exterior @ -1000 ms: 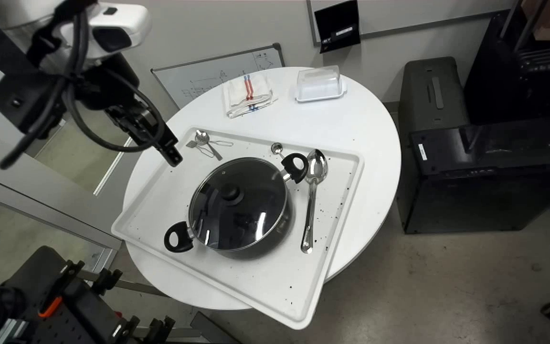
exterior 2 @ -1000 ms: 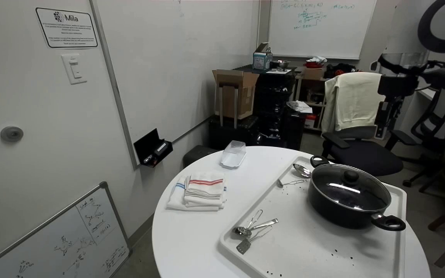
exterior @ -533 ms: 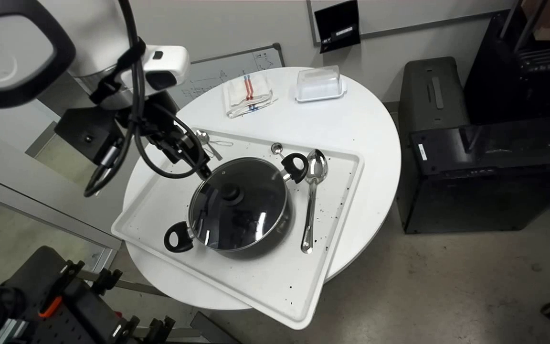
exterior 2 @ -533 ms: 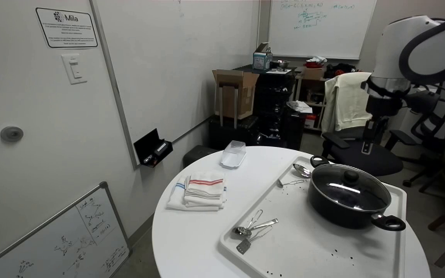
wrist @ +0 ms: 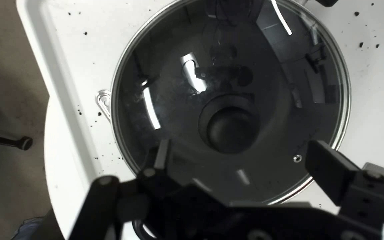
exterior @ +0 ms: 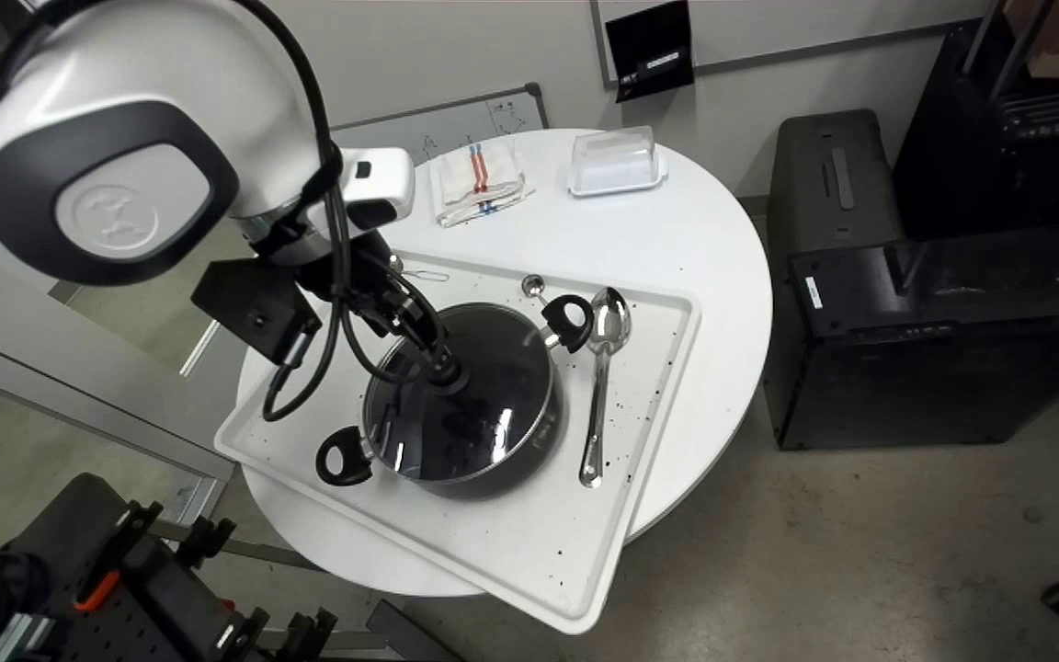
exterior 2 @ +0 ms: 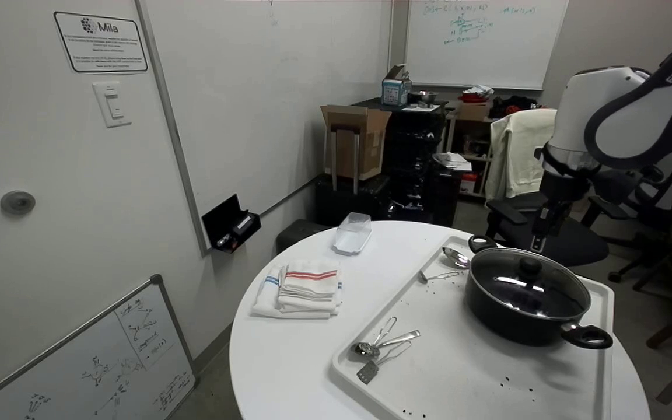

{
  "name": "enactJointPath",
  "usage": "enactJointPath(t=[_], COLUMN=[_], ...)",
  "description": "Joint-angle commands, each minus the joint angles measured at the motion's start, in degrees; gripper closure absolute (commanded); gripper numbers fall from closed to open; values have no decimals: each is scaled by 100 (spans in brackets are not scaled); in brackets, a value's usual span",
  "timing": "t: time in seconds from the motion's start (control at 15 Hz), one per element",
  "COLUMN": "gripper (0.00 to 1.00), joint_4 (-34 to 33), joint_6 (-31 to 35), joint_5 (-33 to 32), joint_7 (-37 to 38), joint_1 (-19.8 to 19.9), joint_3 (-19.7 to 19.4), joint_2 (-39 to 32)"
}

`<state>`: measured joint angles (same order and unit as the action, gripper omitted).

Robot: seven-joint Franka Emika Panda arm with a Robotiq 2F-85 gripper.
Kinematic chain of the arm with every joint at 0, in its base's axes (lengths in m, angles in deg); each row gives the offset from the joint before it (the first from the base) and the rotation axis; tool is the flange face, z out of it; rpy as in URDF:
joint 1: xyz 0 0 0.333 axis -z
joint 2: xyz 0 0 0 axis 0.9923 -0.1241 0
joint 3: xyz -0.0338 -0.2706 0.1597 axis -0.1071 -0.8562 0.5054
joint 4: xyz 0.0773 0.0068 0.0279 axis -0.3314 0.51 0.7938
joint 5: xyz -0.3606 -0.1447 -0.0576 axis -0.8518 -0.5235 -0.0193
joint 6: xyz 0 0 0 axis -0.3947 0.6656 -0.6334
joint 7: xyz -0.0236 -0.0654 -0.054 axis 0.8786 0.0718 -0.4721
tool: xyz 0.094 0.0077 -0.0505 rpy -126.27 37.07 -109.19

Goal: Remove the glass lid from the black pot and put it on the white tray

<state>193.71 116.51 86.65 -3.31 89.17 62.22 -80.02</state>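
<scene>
Location: the lid (exterior 2: 527,286) is seated on the pot (exterior 2: 514,324); the pot stands on the tray (exterior 2: 447,350), which lies on the bench (exterior 2: 280,361). Fingers (wrist: 328,171): spread apart, holding nothing, raised clear of the lid, with the knob (wrist: 233,130) not yet between them. Expected handling: stiff glass, moderate weight, breakable if dropped or knocked, and likely slippery on its smooth face. Grip the knob only, on opposite sides, and lift straight up; a grip on bare glass may slip or chip it. Orientation: the lid is round, lies about level and has no long axis; its knob points upward. The small vent (wrist: 297,158) is its only apparent direction mark; in the wrist view it lies toward the finger at frame right. The pot's long axis runs through its side handles (exterior: 357,458), lower left to upper right in an exterior view
</scene>
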Motion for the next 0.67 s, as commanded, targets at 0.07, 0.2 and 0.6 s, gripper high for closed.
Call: enactJointPath(t=[0.07, 0.2, 0.6], gripper=[0, 0, 0], joint_4=[-185, -220, -301], joint_6=[406, 523, 942], joint_5=[285, 313, 206], joint_7=[-334, -373, -378], joint_1=[273, 344, 385], joint_3=[271, 355, 417], joint_2=[-407, -531, -893])
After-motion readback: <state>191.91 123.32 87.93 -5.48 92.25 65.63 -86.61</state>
